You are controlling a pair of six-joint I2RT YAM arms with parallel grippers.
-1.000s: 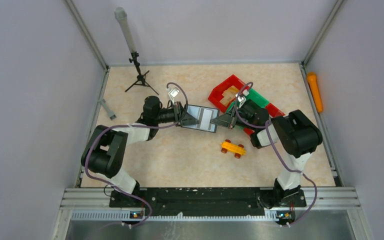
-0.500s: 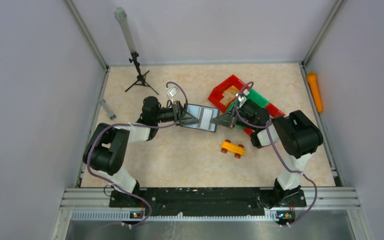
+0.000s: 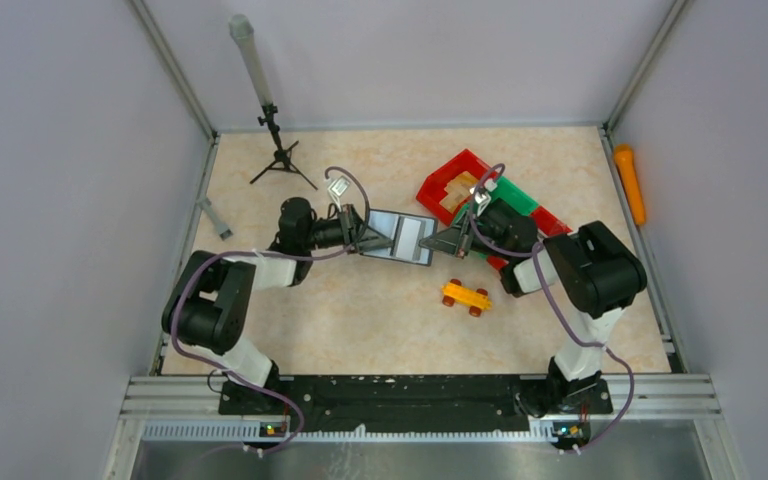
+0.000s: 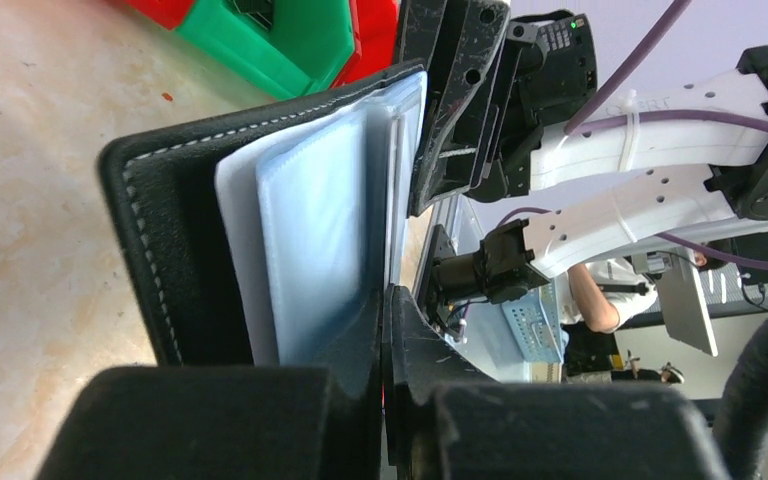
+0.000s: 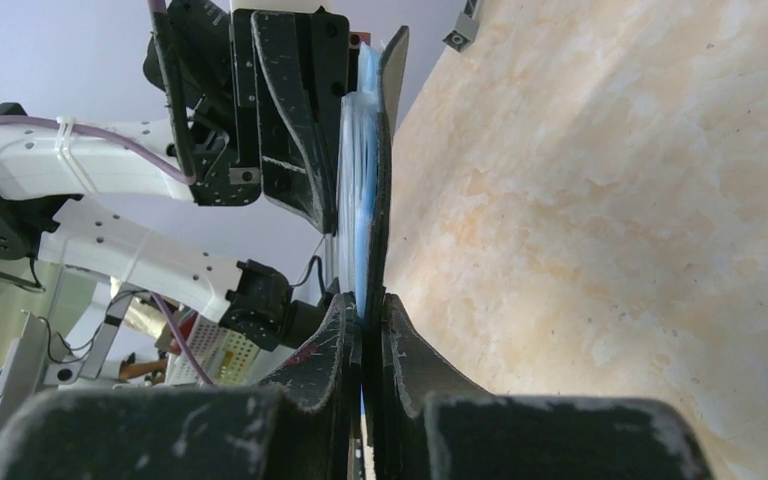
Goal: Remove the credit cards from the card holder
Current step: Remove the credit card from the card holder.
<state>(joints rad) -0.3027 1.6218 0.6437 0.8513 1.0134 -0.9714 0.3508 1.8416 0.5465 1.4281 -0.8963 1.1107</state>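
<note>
One tripod (image 3: 278,152) at far left of worktop (image 3: 360,320). Left gripper (image 3: 364,233): jaws pressed together at left edge of card holder; cannot tell if thin layer is caught between. One card holder (image 3: 400,237) open at middle of worktop, between two grippers, pale sleeves (image 4: 310,220) inside, their count unclear. Right gripper (image 3: 448,241) clamped on holder's right edge. One yellow toy car (image 3: 466,297) in front, apart. Red tray (image 3: 447,185) and green tray (image 3: 516,197) in heap behind right gripper. One orange stick (image 3: 630,183) at far right.
</note>
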